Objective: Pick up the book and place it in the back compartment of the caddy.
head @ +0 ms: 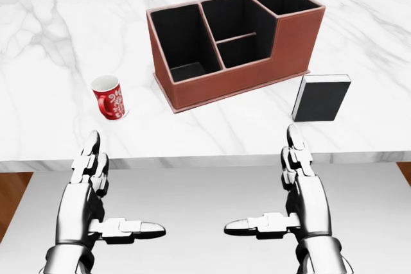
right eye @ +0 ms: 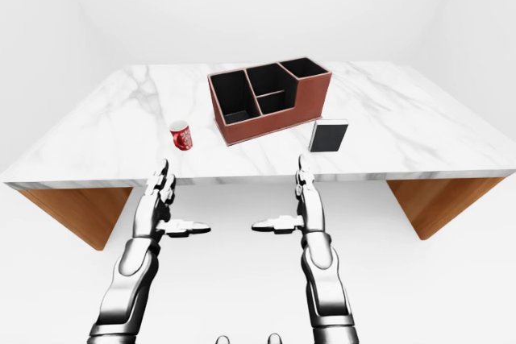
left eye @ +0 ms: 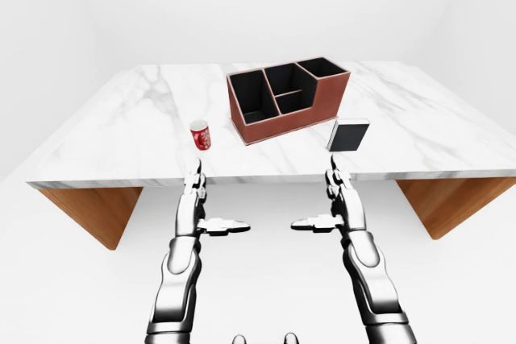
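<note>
A black book point(head: 319, 98) with a white page edge stands upright on the marble table point(head: 212, 126), just right of the caddy. The brown leather caddy point(head: 234, 43) has several black-lined compartments and sits angled at the table's middle. My right hand point(head: 282, 203) hovers below the table's near edge, under the book, fingers spread and thumb pointing left, holding nothing. At the lower left, my left hand point(head: 106, 206) mirrors it, open and empty.
A red patterned mug point(head: 109, 97) stands on the table left of the caddy, above my left hand. Wooden table supports point(left eye: 93, 211) show under both ends. White floor lies between me and the table.
</note>
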